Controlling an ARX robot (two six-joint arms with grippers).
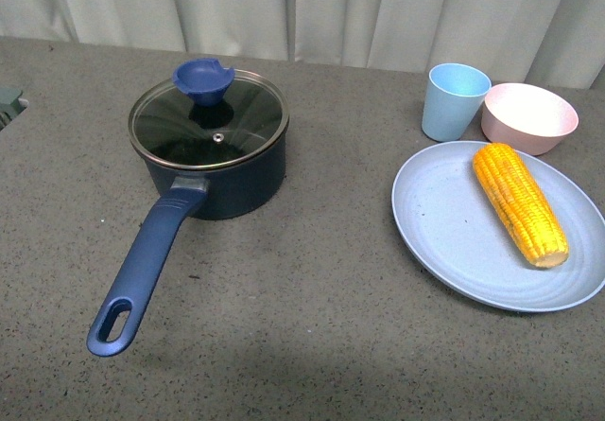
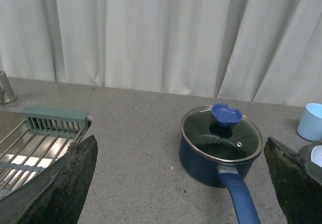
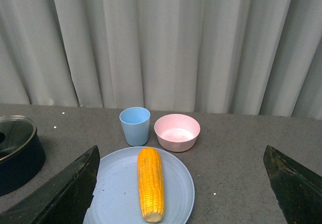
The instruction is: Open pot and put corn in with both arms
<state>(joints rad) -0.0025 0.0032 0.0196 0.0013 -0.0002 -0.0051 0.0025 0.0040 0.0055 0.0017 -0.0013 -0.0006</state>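
Front view: the covered pot (image 1: 213,161) stands left, handle toward 7 o'clock; the corn (image 1: 520,203) lies on a plate (image 1: 444,222) at right. Left wrist view: left gripper (image 2: 179,141) wide, empty, pot ahead. Right wrist view: right gripper (image 3: 181,148) wide, empty, corn ahead.

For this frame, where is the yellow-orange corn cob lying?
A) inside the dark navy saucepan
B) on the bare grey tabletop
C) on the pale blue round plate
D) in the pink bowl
C: the yellow-orange corn cob lies on the pale blue round plate, and the dark navy saucepan with the long blue handle is covered by its glass lid.
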